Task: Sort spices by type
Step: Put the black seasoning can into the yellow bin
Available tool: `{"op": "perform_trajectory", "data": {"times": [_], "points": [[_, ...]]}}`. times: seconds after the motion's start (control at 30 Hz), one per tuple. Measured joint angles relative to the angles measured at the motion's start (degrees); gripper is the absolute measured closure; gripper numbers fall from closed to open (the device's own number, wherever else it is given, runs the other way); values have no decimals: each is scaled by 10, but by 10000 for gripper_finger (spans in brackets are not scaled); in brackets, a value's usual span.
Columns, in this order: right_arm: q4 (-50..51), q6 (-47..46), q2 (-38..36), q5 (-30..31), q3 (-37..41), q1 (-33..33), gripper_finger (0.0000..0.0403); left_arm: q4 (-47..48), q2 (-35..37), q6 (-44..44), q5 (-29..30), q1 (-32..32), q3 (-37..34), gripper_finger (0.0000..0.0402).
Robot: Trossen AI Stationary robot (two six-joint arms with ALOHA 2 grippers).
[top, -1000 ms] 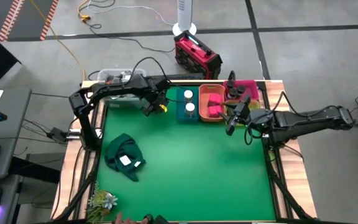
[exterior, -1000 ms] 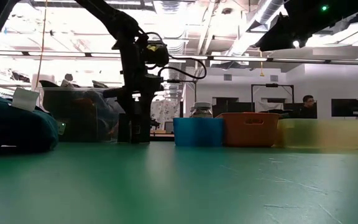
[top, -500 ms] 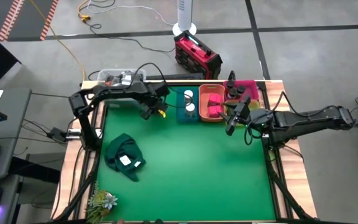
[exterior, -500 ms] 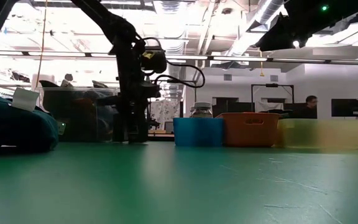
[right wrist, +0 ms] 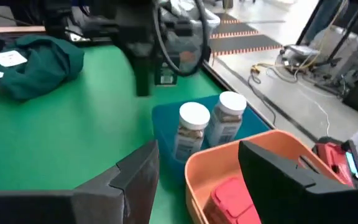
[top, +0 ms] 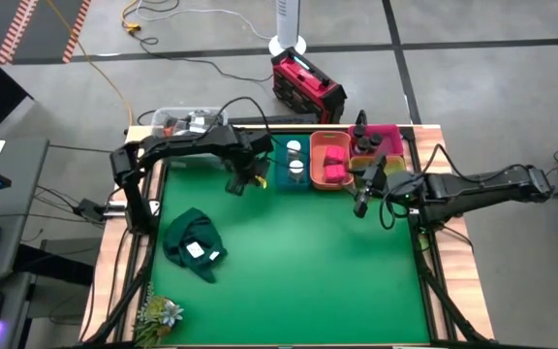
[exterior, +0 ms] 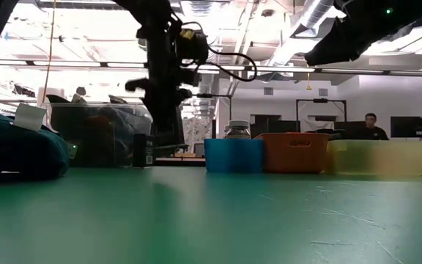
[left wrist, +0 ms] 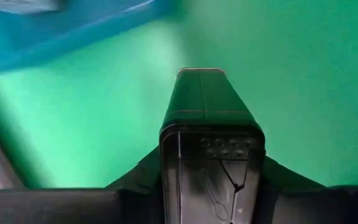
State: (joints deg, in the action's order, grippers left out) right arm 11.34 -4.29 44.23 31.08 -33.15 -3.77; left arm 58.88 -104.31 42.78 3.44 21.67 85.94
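Left gripper (top: 244,177): my fingers have closed from about half-way to about a third open, and they now clamp a dark tin (left wrist: 211,118), which sticks out forward between them. The arm has also risen: half a second ago the fingers were a little lower over the table (top: 298,262), now they hang clear above it and have shifted toward the blue bin (top: 281,176). I read this as pick done, carry begun. A second tin (exterior: 143,150) stands on the table just beside and below the fingers, so at least one more of this type is left. The blue bin ahead of the fingers holds two white-capped jars (right wrist: 193,124), the orange bin (right wrist: 253,155) red-pink boxes (right wrist: 232,194); I see no bin that holds tins. Right gripper (top: 360,204) has moved only slightly, fingers apart and empty, just short of the orange bin. Hard to make out: from above my own wrist covers the tin; from table height it is dark on dark, so its lower edge is uncertain; its label cannot be read
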Motion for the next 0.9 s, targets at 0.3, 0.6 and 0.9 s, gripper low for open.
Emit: {"op": "perform_trajectory", "data": {"times": [0.3,0.6,0.9], "points": [[11,-51,3,-115,0,0,154,-16,0,-202,-151,-92,-14,273],[69,-194,78,-98,17,-118,154,-216,0,-327,-106,-206,-37,272],[36,-277,125,54,19,-297,154,-287,-45,-389,-95,-249,-38,271]]}}
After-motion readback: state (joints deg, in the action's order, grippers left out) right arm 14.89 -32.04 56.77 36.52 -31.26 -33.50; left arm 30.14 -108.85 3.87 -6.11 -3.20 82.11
